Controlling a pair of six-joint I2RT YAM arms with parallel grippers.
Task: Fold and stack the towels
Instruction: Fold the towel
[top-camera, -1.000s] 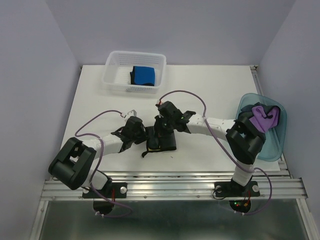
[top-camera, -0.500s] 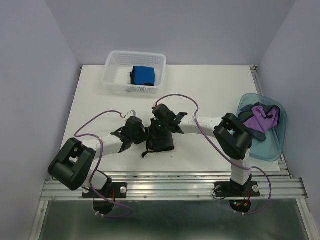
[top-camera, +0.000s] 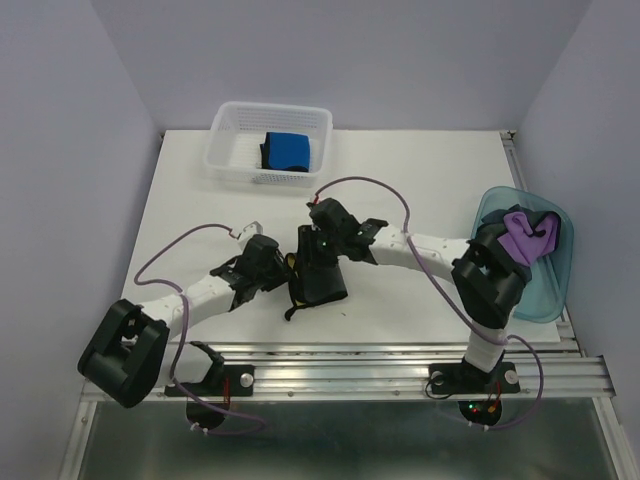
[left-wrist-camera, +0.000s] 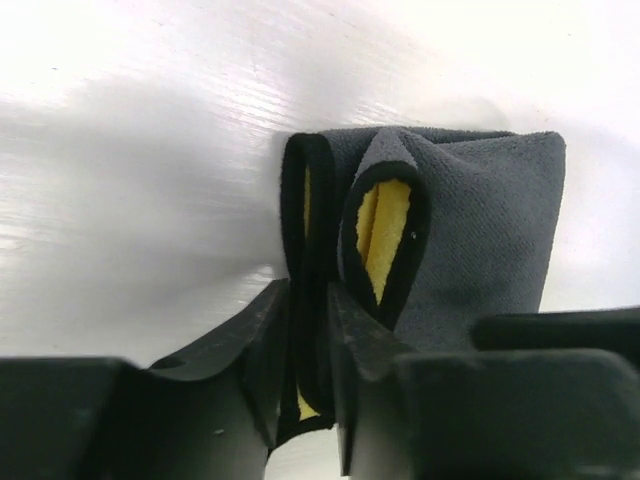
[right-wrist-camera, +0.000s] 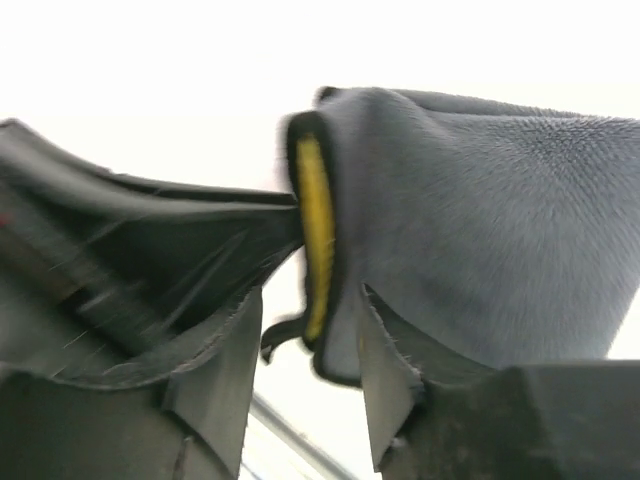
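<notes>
Nearer you than the white mesh basket (top-camera: 225, 150), toward the front edge of the table (top-camera: 420, 170), the grey-and-yellow towel (top-camera: 320, 285) sits bunched between both grippers. Your left gripper (left-wrist-camera: 310, 300) is opening, letting go of a doubled, black-hemmed fold. Your right gripper (right-wrist-camera: 310, 320) straddles another hem, and it too is opening to let go.

Likely trouble: pull apart unevenly and the fold slips from the weaker grip, or the layers twist. The grippers crowd close over the cloth and may knock each other.

Inside the basket lies a folded blue towel (top-camera: 287, 150). Far right of the basket, a blue tub (top-camera: 555, 280) holds a purple towel (top-camera: 530, 235). Neither blocks you.
</notes>
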